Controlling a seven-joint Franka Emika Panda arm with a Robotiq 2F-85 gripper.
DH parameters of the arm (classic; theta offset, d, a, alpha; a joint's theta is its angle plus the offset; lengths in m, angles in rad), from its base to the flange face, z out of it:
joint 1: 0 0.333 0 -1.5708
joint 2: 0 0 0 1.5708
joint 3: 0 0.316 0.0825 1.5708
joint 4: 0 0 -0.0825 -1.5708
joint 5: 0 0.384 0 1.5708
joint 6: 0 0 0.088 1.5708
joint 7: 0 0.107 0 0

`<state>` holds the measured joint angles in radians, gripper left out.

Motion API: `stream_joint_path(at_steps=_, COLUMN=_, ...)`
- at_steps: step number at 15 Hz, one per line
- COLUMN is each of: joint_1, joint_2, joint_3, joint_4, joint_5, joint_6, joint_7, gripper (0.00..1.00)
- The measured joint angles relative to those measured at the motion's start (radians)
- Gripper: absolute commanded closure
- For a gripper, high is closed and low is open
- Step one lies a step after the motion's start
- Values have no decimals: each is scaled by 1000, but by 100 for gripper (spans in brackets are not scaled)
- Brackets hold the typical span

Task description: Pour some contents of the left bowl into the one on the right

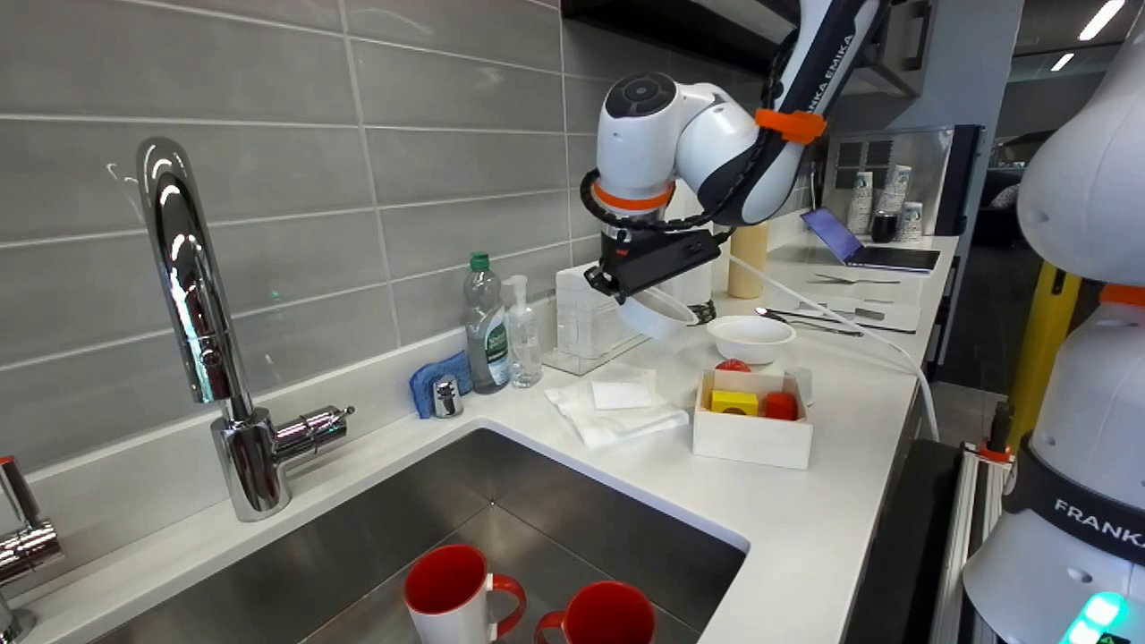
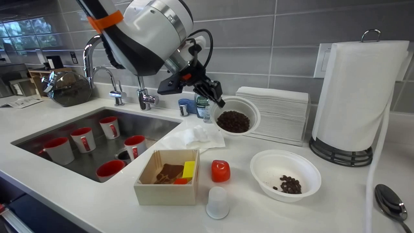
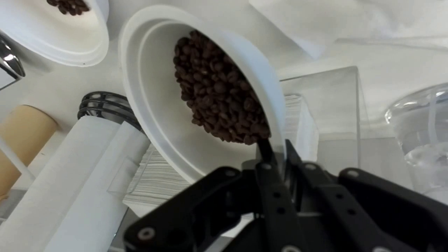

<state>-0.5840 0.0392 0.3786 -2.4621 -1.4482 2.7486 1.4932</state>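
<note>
My gripper is shut on the rim wall of the left bowl, a white bowl, one finger inside and one outside. The bowl is held above the counter, tilted with its opening towards the right bowl. A large heap of dark brown beans lies in it. The right bowl, also white, stands upright on the counter with a small pile of beans. In the wrist view the held bowl is apart from the right bowl. In an exterior view the held bowl shows above the counter.
A wooden box with toy blocks, a red object and a small white cup stand near the right bowl. A napkin holder, paper towel roll and white cable are behind and beside it. The sink holds mugs.
</note>
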Motion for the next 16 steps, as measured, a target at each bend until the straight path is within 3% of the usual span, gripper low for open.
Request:
stream_joint_path(at_steps=8, joint_1=-57, joint_2=-151, joint_3=-92, joint_4=-59, joint_5=19, joint_6=50, joint_7=13, gripper=100)
stream_joint_path(at_steps=16, joint_1=-107, joint_2=-194, joint_3=-174, joint_4=-70, joint_5=-225, joint_6=128, joint_7=290, gripper=100)
